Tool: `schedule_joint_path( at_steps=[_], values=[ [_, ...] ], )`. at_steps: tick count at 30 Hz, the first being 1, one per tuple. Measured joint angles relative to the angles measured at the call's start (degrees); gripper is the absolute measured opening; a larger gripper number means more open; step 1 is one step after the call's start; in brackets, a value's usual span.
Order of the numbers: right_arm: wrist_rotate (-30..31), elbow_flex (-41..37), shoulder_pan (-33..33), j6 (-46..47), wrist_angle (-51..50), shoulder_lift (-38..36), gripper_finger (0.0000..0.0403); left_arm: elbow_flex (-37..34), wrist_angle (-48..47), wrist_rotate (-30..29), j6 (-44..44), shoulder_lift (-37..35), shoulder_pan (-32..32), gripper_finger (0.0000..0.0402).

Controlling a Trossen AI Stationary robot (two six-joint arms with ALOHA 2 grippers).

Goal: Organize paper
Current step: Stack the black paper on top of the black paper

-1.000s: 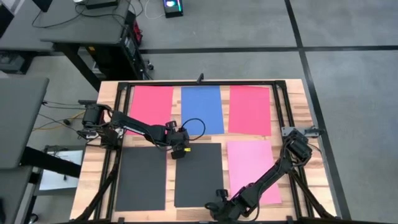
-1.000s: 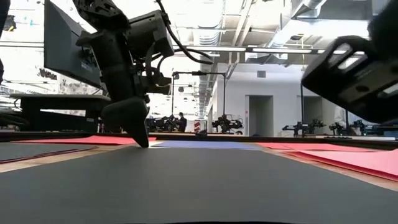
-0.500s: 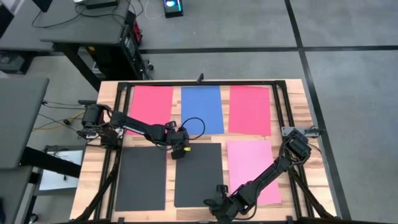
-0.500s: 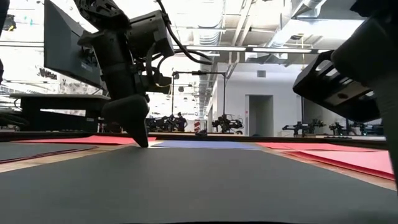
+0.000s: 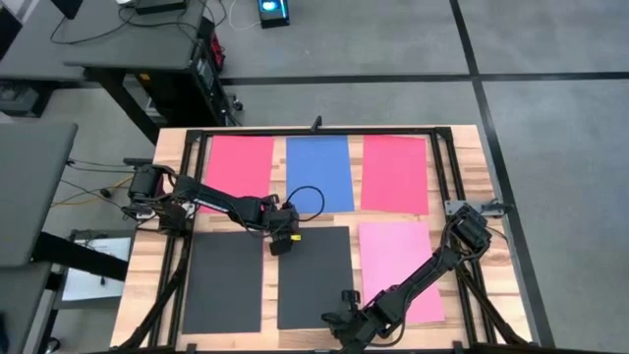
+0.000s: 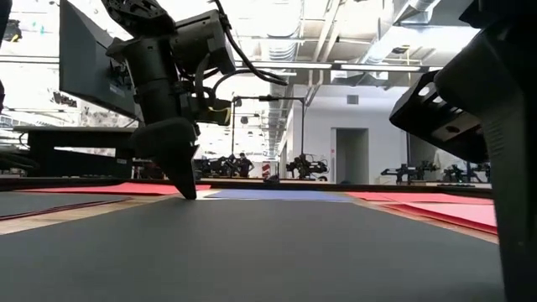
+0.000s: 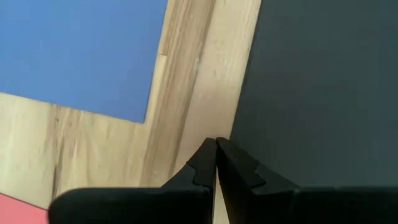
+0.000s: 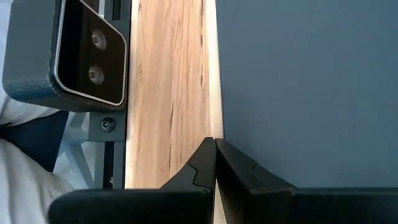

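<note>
High view: six sheets of paper lay flat on the wooden table (image 5: 147, 285) in two rows inside a black frame (image 5: 324, 131).
Far row: a red sheet (image 5: 239, 167), a blue sheet (image 5: 319, 173) and another red sheet (image 5: 394, 173), side by side and apart.
Near row: a dark grey sheet (image 5: 224, 283), a second dark grey sheet (image 5: 315, 277) and a pink sheet (image 5: 398, 265).
Left gripper (image 5: 281, 246): closed, fingers together and holding nothing, its tip at the far left corner of the second dark grey sheet, just short of the blue sheet's near edge.
Left wrist view: the shut fingertips (image 7: 216, 144) sat right at that sheet's edge, with bare wood between it and the blue sheet.
Right gripper (image 5: 341, 322): closed and empty, at the near right corner of the same dark grey sheet, beside the pink sheet.
Right wrist view: the joined fingertips (image 8: 214, 143) met the sheet's edge where wood began.
Low view: the left gripper's tip touched down at the sheet's far edge.
Writing: none could be read.
</note>
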Motion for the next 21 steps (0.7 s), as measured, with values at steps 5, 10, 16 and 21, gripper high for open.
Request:
schedule_joint_path(
  at_steps=[5, 10, 16, 21],
  values=[
    [0.51, -0.02, -0.06, 0.0, -0.13, 0.0, 0.0, 0.0, 0.0, 0.27, -0.01, 0.0, -0.04, 0.0],
    [0.54, -0.02, -0.07, 0.0, -0.13, 0.0, 0.0, -0.02, -0.02, -2.29, -0.24, 0.07, -0.24, 0.0],
    [1.06, -0.04, 0.54, 0.0, 0.0, 0.0, 0.0, -0.02, -0.04, -4.69, -0.22, 0.07, -0.24, 0.0],
    [0.98, -0.07, 0.87, 0.42, 0.11, 0.0, 0.0, -0.02, -0.02, -5.38, -0.22, 0.07, -0.22, 0.0]
  ],
)
